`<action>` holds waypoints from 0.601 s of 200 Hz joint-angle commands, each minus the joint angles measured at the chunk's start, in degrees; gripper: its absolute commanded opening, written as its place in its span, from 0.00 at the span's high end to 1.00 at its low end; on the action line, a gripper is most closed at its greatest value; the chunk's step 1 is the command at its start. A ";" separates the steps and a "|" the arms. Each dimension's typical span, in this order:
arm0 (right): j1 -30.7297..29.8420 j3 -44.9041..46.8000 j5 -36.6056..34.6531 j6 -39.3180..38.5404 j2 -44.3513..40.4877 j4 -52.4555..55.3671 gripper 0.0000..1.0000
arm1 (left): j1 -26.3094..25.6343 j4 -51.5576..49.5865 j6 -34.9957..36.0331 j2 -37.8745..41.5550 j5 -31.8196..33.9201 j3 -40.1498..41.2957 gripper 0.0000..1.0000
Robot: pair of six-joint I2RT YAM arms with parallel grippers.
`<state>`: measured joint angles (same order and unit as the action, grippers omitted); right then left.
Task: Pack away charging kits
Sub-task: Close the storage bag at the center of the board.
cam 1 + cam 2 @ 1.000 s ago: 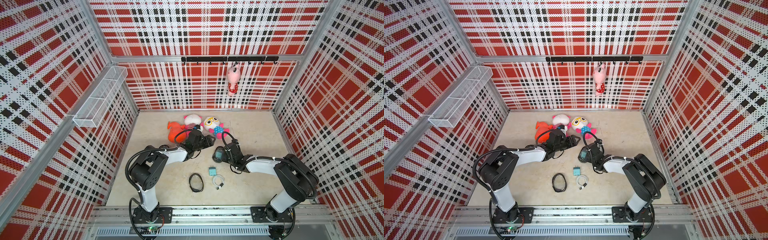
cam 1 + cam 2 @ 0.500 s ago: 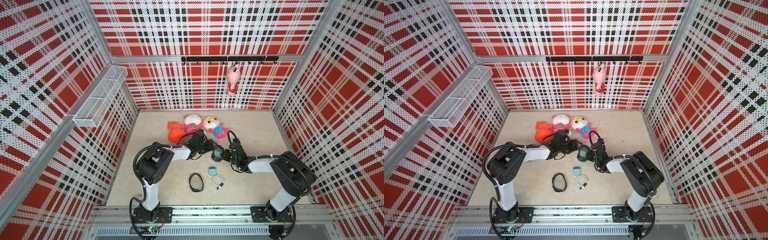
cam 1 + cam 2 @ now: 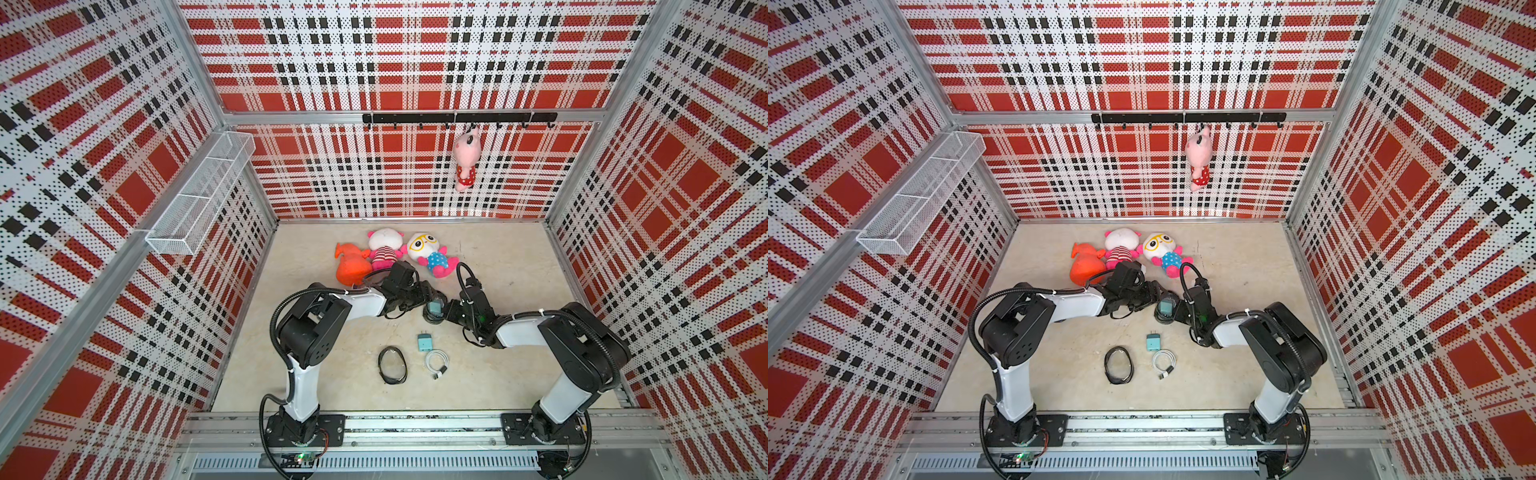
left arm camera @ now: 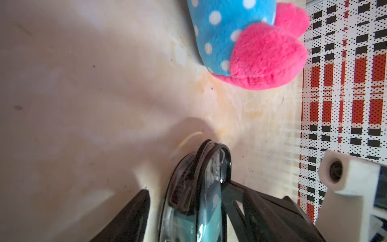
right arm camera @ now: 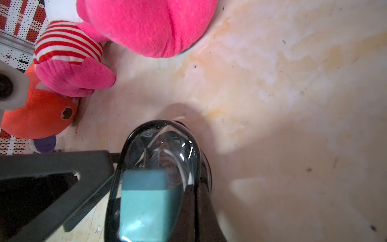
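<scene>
Tabletop (image 3: 498, 257), mottled beige, is sitting inside red-plaid perforated walls (image 3: 374, 62). Left gripper (image 4: 186, 188) is straddling black zip case (image 5: 129, 142) wide; right gripper (image 5: 193, 194) is pinching its rim.

Lowered the left claw (image 3: 427, 300) beside the plush toys (image 3: 384, 253) to the black zip case (image 3: 434, 312); now spread wide around it. Turned the left arm (image 3: 357, 305) inward, elbow nearer the middle. Narrowed the right claw (image 3: 447, 312) from slightly apart to pinched tight on the case's rim.
</scene>
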<state>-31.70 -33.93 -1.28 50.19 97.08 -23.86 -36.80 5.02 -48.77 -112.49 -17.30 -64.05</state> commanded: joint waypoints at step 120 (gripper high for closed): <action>1.04 3.00 0.76 -1.47 2.79 3.00 1.00 | -0.59 -2.41 0.27 -4.93 -5.29 -2.40 0.40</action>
<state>-31.05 -32.93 -0.14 49.93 98.39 -27.90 -37.36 3.68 -48.66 -114.96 -20.08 -66.04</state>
